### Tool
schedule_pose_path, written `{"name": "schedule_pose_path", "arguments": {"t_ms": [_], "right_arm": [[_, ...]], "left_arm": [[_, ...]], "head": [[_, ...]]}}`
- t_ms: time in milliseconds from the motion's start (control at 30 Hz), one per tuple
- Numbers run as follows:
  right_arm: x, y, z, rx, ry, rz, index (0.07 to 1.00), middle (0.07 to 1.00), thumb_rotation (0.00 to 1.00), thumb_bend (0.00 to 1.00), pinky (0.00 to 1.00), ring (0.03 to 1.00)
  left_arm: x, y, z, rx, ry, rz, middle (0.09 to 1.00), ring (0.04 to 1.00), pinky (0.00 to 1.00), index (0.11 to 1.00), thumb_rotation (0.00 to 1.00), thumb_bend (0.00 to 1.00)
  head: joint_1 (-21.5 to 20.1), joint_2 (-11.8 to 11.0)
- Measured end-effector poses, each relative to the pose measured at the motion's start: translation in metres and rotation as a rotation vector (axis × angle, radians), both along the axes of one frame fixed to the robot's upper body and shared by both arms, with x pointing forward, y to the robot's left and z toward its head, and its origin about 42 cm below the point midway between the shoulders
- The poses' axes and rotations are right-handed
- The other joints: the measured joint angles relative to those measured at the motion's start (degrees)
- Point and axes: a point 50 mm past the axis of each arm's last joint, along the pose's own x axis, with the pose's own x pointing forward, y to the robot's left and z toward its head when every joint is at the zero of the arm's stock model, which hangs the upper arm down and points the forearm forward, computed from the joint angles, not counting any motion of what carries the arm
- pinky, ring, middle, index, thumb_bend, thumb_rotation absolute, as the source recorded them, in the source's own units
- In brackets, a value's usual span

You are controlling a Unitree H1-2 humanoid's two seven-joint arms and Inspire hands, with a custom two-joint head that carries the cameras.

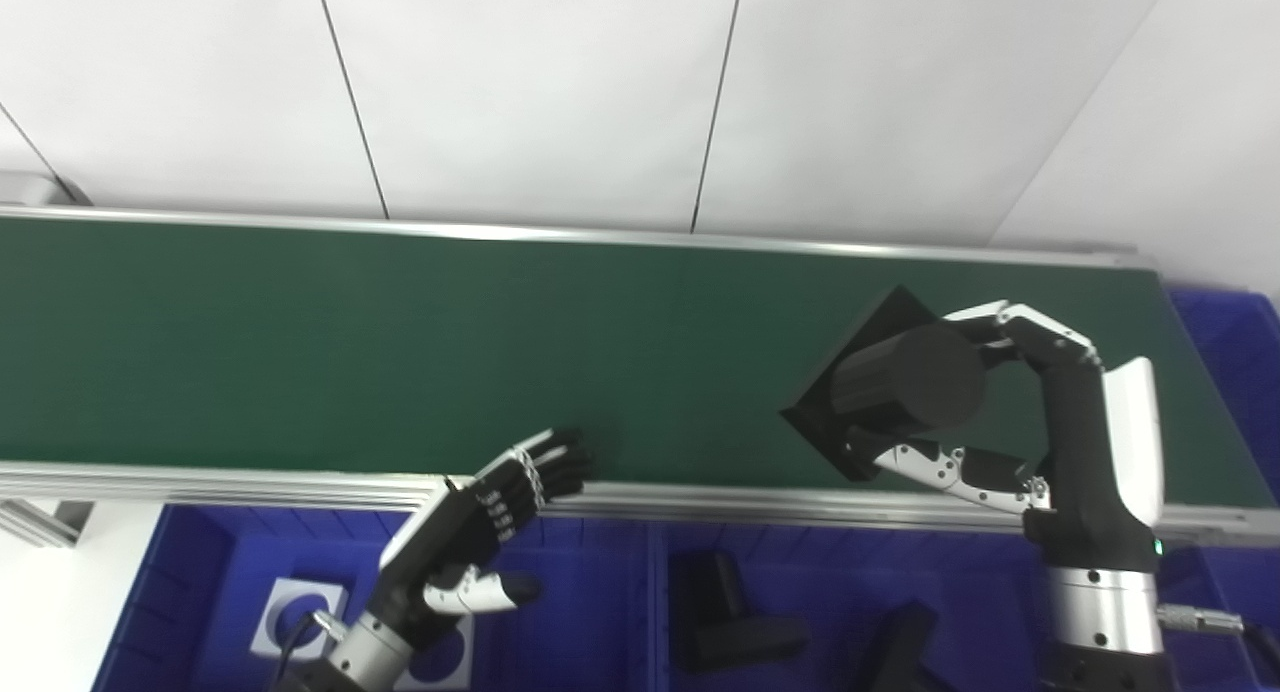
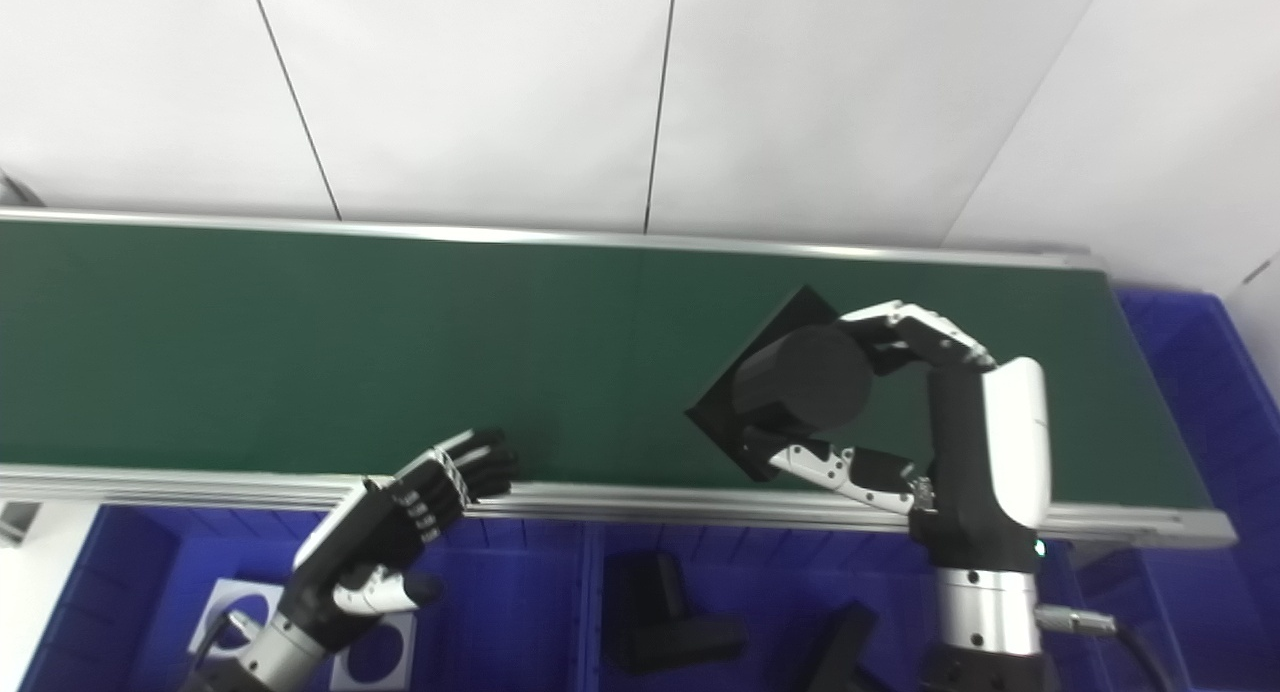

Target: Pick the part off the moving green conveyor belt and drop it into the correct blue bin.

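Observation:
A black part (image 1: 895, 387), a cylinder on a square base plate, is held up above the right of the green conveyor belt (image 1: 400, 342). My right hand (image 1: 1010, 412) is closed around the cylinder, fingers over its far side and thumb under its near side. My left hand (image 1: 490, 517) is open and empty, its fingertips over the belt's near rail. In the right eye view the part (image 2: 790, 387) and right hand (image 2: 920, 422) show the same grasp.
Blue bins (image 1: 590, 612) lie below the belt's near rail. The left bin holds white parts with round holes (image 1: 300, 612); the middle one holds black parts (image 1: 730, 617). Another blue bin (image 1: 1235, 342) stands at the belt's right end. A white wall is behind.

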Motion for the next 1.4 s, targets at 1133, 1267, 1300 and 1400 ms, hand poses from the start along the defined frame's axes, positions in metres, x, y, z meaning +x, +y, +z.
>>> {"name": "schedule_pose_path", "arguments": {"t_ms": [1133, 1267, 1300, 1400], "right_arm": [[-0.084, -0.023, -0.125, 0.231, 0.397, -0.401, 0.484, 0.497, 0.0, 0.52, 0.42, 0.496], [-0.087, -0.023, -0.14, 0.234, 0.423, -0.41, 0.49, 0.488, 0.0, 0.52, 0.4, 0.48], [-0.088, -0.023, -0.145, 0.237, 0.43, -0.417, 0.491, 0.485, 0.0, 0.52, 0.39, 0.471], [-0.089, -0.021, -0.157, 0.245, 0.457, -0.429, 0.502, 0.466, 0.0, 0.52, 0.37, 0.447]], "left_arm": [[0.01, 0.026, 0.018, -0.004, 0.011, -0.001, 0.84, 0.843, 0.85, 0.876, 0.48, 0.93], [0.01, 0.027, 0.019, -0.002, 0.011, -0.003, 0.841, 0.843, 0.86, 0.877, 0.48, 0.93], [0.01, 0.027, 0.019, -0.002, 0.014, -0.004, 0.839, 0.841, 0.85, 0.876, 0.48, 0.93], [0.01, 0.026, 0.019, -0.002, 0.015, -0.005, 0.84, 0.841, 0.86, 0.879, 0.48, 0.93]], "head": [[-7.21, 4.83], [-6.68, 5.27], [-6.68, 5.45], [-6.59, 5.54]]}}
